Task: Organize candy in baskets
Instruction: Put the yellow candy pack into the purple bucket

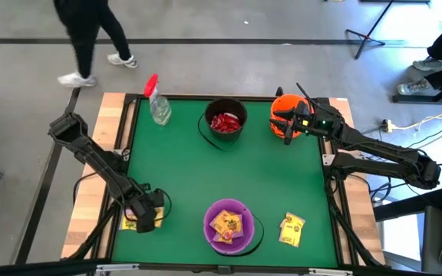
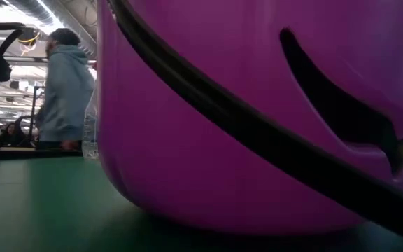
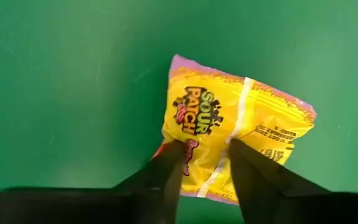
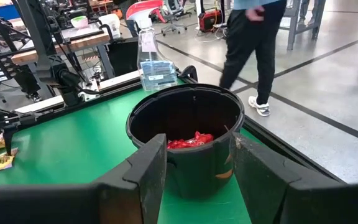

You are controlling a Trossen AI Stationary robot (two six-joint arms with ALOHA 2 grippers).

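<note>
Seen from above, with the counter [image 1: 206, 184] taken as a clock face, the left end effector [image 1: 143, 217] is found near eight o'clock, at the green mat's edge, lowered over a yellow candy packet [image 3: 229, 146]. In the left wrist view its two fingers [image 3: 169, 171] are seen pressed down onto the packet's near edge, set partly apart with the wrapper flat between them; whether the packet is truly gripped cannot be told.

The purple bucket [image 1: 229, 226] is placed at six o'clock and yellow packets [image 1: 226, 225] are held inside it. A further loose yellow packet [image 1: 291, 229] is seen lying flat on the mat at about five o'clock, just beside that bucket.

The black bucket [image 1: 225, 123] is placed at twelve o'clock, with red packets [image 1: 225, 122] inside. The orange bucket [image 1: 285, 115] is set at about one o'clock, and the right end effector [image 1: 285, 125] is held over it. Its fingers [image 4: 149, 174] are shown partly apart, with nothing between them.

A clear spray bottle [image 1: 157, 103] with a red trigger lies at eleven o'clock. A person [image 1: 90, 34] is seen on the floor beyond the counter.
</note>
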